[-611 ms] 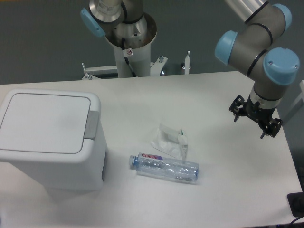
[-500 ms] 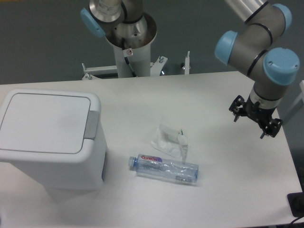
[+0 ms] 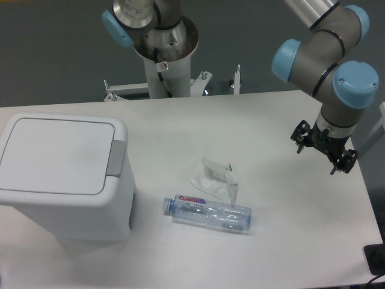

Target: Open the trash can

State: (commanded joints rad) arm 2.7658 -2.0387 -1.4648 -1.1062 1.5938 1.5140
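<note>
The trash can (image 3: 63, 174) is a large white boxy bin at the left of the table. Its flat lid (image 3: 55, 155) is shut, with a grey push-button (image 3: 117, 158) at the lid's right edge. My gripper (image 3: 316, 159) hangs over the right side of the table, far from the bin. Its black fingers (image 3: 299, 146) are spread apart and hold nothing.
A clear plastic bottle (image 3: 209, 212) lies on its side near the table's middle. A crumpled white wrapper (image 3: 215, 176) lies just behind it. The arm's base column (image 3: 161, 60) stands behind the table's far edge. A dark object (image 3: 375, 259) sits at the lower right corner.
</note>
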